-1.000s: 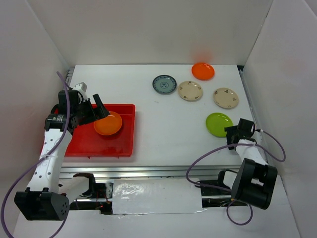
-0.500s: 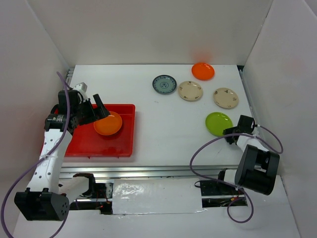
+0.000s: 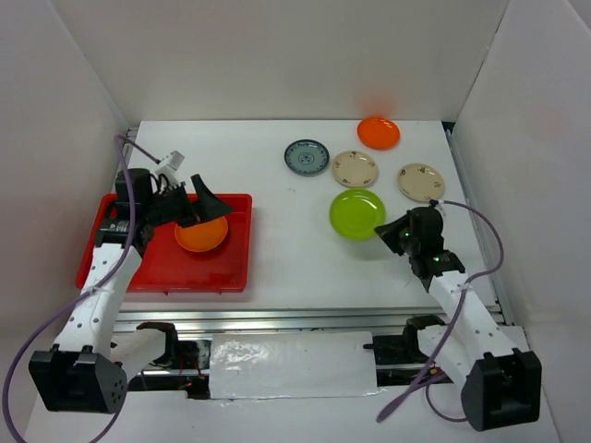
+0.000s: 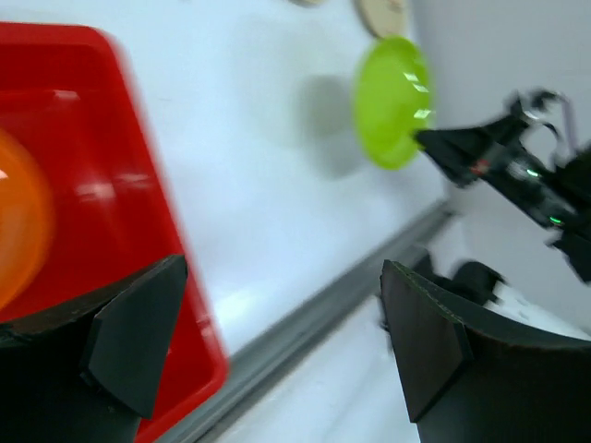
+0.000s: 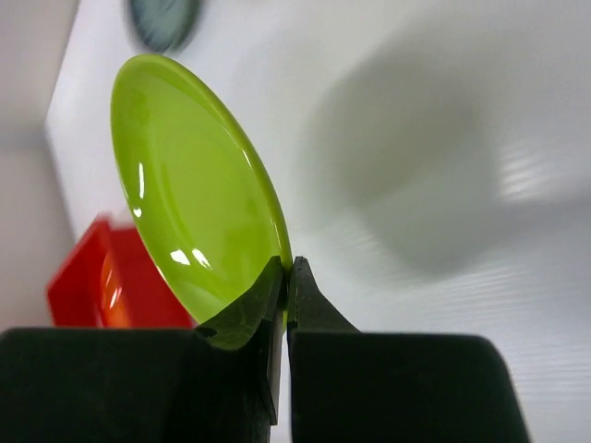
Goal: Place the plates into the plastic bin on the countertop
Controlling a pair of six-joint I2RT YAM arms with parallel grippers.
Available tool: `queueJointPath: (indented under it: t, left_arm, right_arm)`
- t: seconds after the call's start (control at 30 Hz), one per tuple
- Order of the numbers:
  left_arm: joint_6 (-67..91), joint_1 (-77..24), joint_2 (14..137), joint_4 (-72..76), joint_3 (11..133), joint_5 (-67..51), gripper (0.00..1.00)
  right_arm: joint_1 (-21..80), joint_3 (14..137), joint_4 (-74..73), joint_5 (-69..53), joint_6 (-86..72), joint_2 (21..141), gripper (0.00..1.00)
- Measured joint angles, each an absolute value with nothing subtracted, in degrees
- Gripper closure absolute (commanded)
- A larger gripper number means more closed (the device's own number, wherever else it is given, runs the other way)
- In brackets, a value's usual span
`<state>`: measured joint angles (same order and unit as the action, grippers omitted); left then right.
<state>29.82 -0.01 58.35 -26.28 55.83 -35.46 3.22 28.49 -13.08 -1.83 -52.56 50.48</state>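
Note:
My right gripper point(image 3: 386, 231) point(image 5: 286, 272) is shut on the rim of the lime green plate point(image 3: 357, 213) point(image 5: 185, 203). It holds the plate tilted and clear of the countertop point(image 3: 286, 249); its shadow falls on the white surface below. The red plastic bin point(image 3: 148, 268) point(image 4: 120, 185) lies at the left with one orange plate point(image 3: 201, 233) point(image 4: 18, 221) in it. My left gripper point(image 3: 196, 210) point(image 4: 277, 341) hangs open over the bin's right part, nothing between its fingers. In the left wrist view the green plate point(image 4: 392, 101) shows far off.
At the back of the countertop lie a blue-grey patterned plate point(image 3: 307, 156), two cream floral plates point(image 3: 355, 169) point(image 3: 421, 182) and a second orange plate point(image 3: 379, 132). A metal rail point(image 3: 277, 318) runs along the front edge. White walls close in both sides.
My right gripper shut on the green plate's rim, raised it off the table and carried it left. The left gripper shifted slightly right over the bin, still open.

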Motion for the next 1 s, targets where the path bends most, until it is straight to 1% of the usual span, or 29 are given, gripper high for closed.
queueJointPath:
  t: [0.07,0.1,0.2,0.33,0.43,0.47,0.53,0.57,0.6,0.63,0.67,0.7,0.73,0.77,0.8,0.83,0.87,0.93,1.0]
  left_arm:
    - [33.3,-2.0,60.4,-20.1,53.6,-41.5,0.01]
    - [34.9,-3.4,61.9,-17.6,52.9,-43.8,0.01]
    - [37.2,-6.9,65.7,-13.3,52.8,-46.9,0.01]
    - [37.6,-10.6,68.8,-13.5,54.5,-45.9,0.01]
    - [36.7,-11.5,70.2,-15.1,56.3,-43.1,0.01]
    - [36.1,-11.5,70.6,-15.8,56.7,-41.9,0.01]
    - [35.5,-11.6,71.2,-17.0,57.2,-39.7,0.07]
    - [34.9,-11.6,71.5,-17.6,57.3,-38.7,0.18]
    - [34.7,-11.6,71.9,-18.1,57.3,-38.0,0.23]
    - [34.5,-11.7,72.2,-18.5,57.3,-37.4,0.33]
    - [34.6,-11.8,72.6,-18.7,57.3,-37.0,0.47]
    - [34.6,-12.0,73.0,-18.9,57.3,-36.7,0.8]
    - [34.9,-12.2,73.3,-19.1,57.3,-36.7,0.98]
    - [34.2,-12.4,73.5,-19.2,57.4,-36.6,1.0]
    - [34.4,-12.4,73.7,-19.3,57.8,-37.8,1.0]
    - [33.9,-12.7,73.7,-20.0,58.5,-36.6,1.0]
    - [33.9,-12.9,73.8,-20.4,58.9,-36.0,1.0]
    - [33.9,-13.1,73.8,-22.4,60.0,-32.5,1.0]
    - [35.0,-12.4,73.6,-25.3,61.1,-26.0,1.0]
  right_arm:
    - [9.4,30.1,-12.7,-3.6,-52.2,50.1,1.0]
    - [14.3,31.4,-12.1,-5.0,-51.9,50.8,1.0]
    - [22.2,34.0,-8.1,-10.7,-51.2,55.1,1.0]
    - [28.3,36.8,-1.8,-16.7,-51.2,62.6,1.0]
    - [31.1,38.2,0.2,-17.5,-51.3,64.6,1.0]
    - [31.8,38.7,0.5,-17.8,-51.3,64.8,1.0]
    - [32.8,40.3,1.2,-18.1,-51.3,65.4,1.0]
    - [33.1,41.1,1.6,-18.1,-51.2,65.8,1.0]
    - [33.3,42.0,2.0,-18.2,-51.1,66.2,1.0]
    - [33.5,42.9,2.3,-18.2,-51.1,66.8,1.0]
    - [33.7,43.7,2.6,-18.2,-51.1,67.6,1.0]
    - [34.0,44.7,2.5,-18.2,-50.9,68.4,1.0]
    - [34.2,45.5,2.4,-18.1,-50.6,69.4,0.99]
    - [34.4,46.2,2.0,-17.6,-49.8,70.4,0.94]
    - [34.2,46.5,0.8,-16.8,-49.8,71.5,0.59]
    - [34.1,46.7,1.0,-16.8,-50.2,72.5,0.42]
    - [34.0,47.1,1.1,-17.0,-50.3,73.4,0.0]
    - [33.9,47.5,1.4,-17.1,-50.1,73.9,0.0]
    - [33.3,47.6,1.5,-16.2,-50.6,73.5,0.0]
